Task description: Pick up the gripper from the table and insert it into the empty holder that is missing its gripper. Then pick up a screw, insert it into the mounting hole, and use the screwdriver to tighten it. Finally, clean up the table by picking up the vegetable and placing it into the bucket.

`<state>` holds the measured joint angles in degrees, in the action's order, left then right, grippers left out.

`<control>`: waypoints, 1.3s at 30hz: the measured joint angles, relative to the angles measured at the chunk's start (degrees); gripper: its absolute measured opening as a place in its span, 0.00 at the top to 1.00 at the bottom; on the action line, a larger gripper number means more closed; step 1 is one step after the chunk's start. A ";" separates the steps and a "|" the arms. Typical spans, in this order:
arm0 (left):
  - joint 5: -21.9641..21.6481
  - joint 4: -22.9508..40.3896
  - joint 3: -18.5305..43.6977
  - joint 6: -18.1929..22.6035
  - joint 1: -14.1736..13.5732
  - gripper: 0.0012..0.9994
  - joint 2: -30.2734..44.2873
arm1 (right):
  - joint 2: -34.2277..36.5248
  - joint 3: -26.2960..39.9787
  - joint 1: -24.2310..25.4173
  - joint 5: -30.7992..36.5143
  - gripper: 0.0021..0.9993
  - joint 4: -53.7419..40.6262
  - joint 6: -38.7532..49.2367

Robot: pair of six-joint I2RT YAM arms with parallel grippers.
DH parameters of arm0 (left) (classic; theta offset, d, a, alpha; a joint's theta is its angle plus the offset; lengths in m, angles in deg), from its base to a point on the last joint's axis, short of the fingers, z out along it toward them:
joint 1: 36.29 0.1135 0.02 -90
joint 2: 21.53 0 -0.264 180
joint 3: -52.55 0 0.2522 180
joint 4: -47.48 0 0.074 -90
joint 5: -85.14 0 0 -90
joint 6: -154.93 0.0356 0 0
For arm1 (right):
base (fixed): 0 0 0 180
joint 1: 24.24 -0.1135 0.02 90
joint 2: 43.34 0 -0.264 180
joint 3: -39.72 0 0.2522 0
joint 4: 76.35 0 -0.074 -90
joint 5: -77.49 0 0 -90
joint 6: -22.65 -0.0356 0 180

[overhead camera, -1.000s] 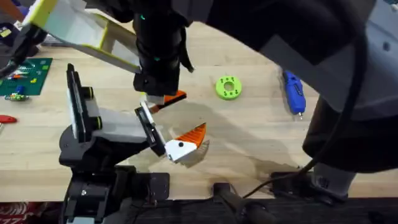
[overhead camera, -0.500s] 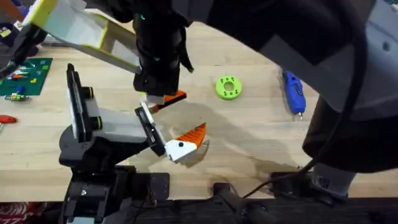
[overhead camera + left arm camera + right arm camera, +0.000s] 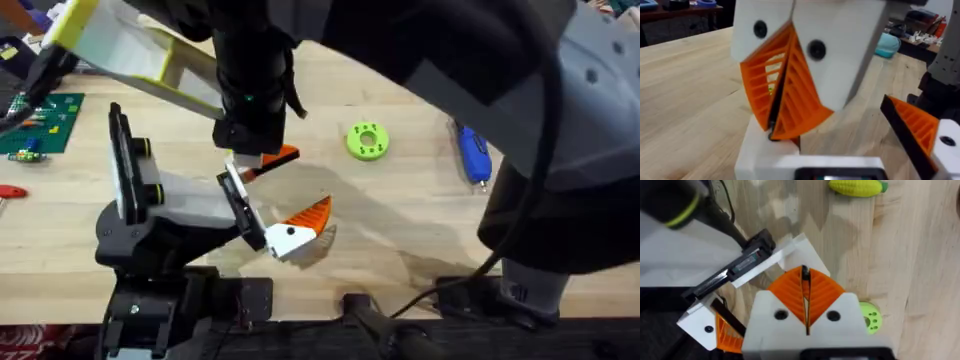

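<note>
The holder (image 3: pixel 185 200), a white body with black plates, lies on its black stand at the table's (image 3: pixel 400 230) near left. It carries two ribbed orange tips (image 3: pixel 305 220) (image 3: pixel 917 130). My right gripper (image 3: pixel 262 160) (image 3: pixel 774 132) (image 3: pixel 805 272) points down at the small gripper in the holder. It is shut on the screw, and the small gripper's white base (image 3: pixel 760 150) shows under the pads. The blue screwdriver (image 3: pixel 472 150) lies far right, partly under the right arm. The vegetable, a yellow corn (image 3: pixel 857 187), lies beyond the holder. The bucket is out of view.
A green ring-shaped disc (image 3: pixel 367 140) lies between the holder and the screwdriver. A green circuit board (image 3: pixel 45 120) and a red item (image 3: pixel 8 190) sit at the left edge. A blurred white and yellow body (image 3: pixel 130 50) crosses the upper left. Cables run along the front edge.
The right arm's upper links have shifted slightly and cover more of the screwdriver. Its gripper stays at the same spot by the holder's end.
</note>
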<state>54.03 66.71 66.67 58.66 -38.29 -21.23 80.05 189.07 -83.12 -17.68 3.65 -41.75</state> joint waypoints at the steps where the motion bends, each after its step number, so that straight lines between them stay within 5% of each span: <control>1: 0.00 0.01 0.00 -0.01 0.00 0.01 0.02 | 0.00 0.00 0.00 0.00 0.99 0.02 0.00; 36: 0.00 0.02 0.00 0.00 0.00 0.01 0.01 | 0.00 0.02 0.00 0.01 0.99 0.04 0.43; 38: 0.00 0.02 0.00 0.00 0.00 0.01 -0.01 | 0.00 0.02 0.00 0.15 0.87 0.04 0.30; 39: 0.02 0.02 0.00 0.00 0.00 0.01 -0.01 | 0.00 0.02 0.00 0.18 0.71 0.06 0.47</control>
<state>54.05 66.73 66.67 58.66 -38.29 -21.24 80.05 189.09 -83.12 -17.50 3.72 -41.28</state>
